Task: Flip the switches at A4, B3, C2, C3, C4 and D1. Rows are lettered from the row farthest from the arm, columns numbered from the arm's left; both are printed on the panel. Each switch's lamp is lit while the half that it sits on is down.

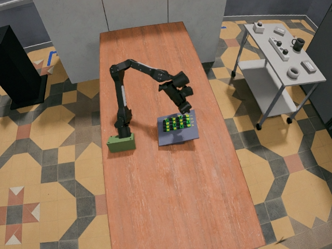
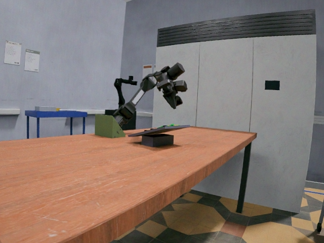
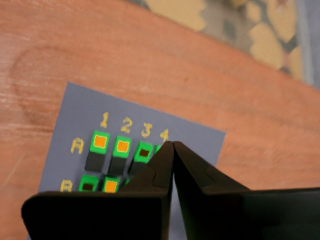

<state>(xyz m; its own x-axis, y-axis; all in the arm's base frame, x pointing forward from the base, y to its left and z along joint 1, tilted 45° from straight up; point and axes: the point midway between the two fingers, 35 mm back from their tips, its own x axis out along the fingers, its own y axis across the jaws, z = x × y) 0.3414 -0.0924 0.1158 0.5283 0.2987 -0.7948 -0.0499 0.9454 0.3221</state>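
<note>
Gripper (image 3: 173, 146) clenched, fingers pressed together to a single point, nothing between them. It hangs above the far right corner of the switch panel (image 1: 187, 135), tip aimed at the A4 position; the exterior view shows a clear gap between gripper and panel, so no contact yet.

Panel sits tilted on a dark block (image 2: 157, 139) on the table (image 1: 166, 187), just right of the arm's green base (image 1: 111, 147).

Wrist view, row A: switch A1 (image 3: 99, 141) and switch A2 (image 3: 122, 146) show orange lamps, lit. Switch A3 (image 3: 143, 152) shows a dark lamp, unlit. A4 is mostly hidden behind the fingertips; only a sliver of green shows, lamp state cannot be told. Row B: B1 dark, B2 orange; the rest is hidden by the gripper body. Rows C and D are out of the wrist view, and too small in the top view to read.

Progress, as a judgement: appears to be at the very start. None of the 6 targets can be confirmed flipped. A4 looks to be the first press; B3, C2, C3, C4 and D1 remain.
</note>
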